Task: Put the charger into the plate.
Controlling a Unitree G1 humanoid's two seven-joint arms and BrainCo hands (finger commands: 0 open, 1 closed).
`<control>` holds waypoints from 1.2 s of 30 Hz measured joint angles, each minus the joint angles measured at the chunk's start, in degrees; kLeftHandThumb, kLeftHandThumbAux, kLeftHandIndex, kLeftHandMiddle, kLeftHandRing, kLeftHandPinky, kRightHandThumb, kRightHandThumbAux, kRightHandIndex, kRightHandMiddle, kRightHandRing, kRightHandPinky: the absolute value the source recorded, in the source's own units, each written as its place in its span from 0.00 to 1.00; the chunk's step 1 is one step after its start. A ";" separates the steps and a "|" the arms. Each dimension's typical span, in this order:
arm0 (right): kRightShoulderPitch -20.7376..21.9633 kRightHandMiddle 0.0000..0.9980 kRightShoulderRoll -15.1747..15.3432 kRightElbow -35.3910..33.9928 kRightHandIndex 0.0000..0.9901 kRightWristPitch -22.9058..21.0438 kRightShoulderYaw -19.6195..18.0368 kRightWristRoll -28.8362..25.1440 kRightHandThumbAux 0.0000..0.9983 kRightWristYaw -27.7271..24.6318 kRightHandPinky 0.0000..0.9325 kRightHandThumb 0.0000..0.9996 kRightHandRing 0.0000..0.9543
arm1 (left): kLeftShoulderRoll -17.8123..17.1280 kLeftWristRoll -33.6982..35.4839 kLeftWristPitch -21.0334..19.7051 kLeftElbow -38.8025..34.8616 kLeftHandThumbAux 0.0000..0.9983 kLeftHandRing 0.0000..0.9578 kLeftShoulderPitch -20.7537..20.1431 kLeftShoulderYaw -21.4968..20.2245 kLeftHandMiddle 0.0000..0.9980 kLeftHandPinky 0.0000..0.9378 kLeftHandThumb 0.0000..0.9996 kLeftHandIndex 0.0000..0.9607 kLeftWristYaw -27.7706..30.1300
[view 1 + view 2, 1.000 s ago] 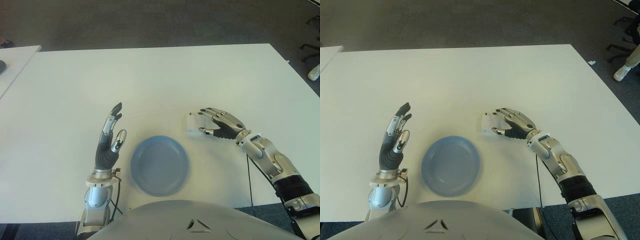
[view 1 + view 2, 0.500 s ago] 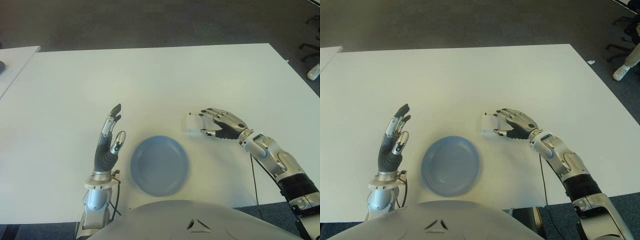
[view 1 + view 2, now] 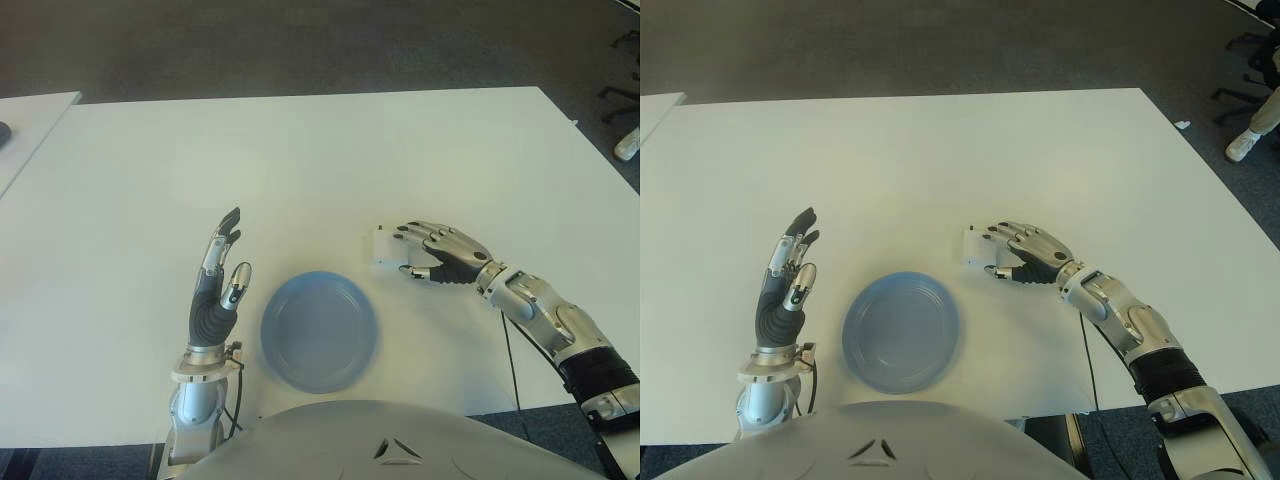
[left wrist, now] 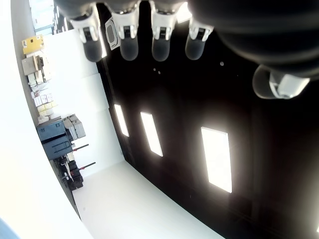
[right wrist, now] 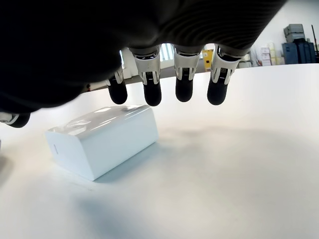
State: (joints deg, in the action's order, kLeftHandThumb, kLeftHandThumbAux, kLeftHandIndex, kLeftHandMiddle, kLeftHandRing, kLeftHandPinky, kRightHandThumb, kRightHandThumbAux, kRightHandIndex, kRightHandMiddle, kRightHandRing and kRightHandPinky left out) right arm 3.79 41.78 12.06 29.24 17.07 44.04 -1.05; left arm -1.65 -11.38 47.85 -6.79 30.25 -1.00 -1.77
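The charger, a small white block, lies on the white table just right of the plate and a little farther from me. The blue plate sits near the table's front edge with nothing in it. My right hand hovers over the charger with fingers spread above it, not touching it. My left hand stands upright to the left of the plate, fingers extended and holding nothing.
A second white table stands at the far left. Office chair legs and a person's shoe show on the dark floor at the far right. A black cable runs along my right forearm.
My right forearm has shifted slightly and the hand has moved a little at the same height over the charger. The charger, plate and left hand have not moved.
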 measured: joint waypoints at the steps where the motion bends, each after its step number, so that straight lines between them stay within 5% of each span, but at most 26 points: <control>1: 0.00 0.00 -0.01 0.22 0.00 0.32 0.15 0.14 0.09 0.36 0.00 0.30 0.00 | 0.14 -0.03 -0.17 -0.03 0.23 0.04 0.08 0.02 0.07 0.02 0.18 0.09 -0.07; 36: 1.61 0.00 -2.01 0.81 0.00 1.32 1.61 0.48 0.10 0.96 0.00 0.33 0.00 | 0.42 -0.44 0.21 1.85 0.25 0.02 -1.44 1.08 0.06 0.02 0.27 0.08 -1.03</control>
State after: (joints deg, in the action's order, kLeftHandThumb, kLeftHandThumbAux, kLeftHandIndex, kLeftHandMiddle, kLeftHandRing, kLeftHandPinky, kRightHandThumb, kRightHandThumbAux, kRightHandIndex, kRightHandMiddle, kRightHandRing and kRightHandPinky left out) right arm 5.40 39.78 12.88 30.57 18.68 44.52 -0.09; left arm -1.24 -11.83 48.05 -4.94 28.81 0.08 -2.79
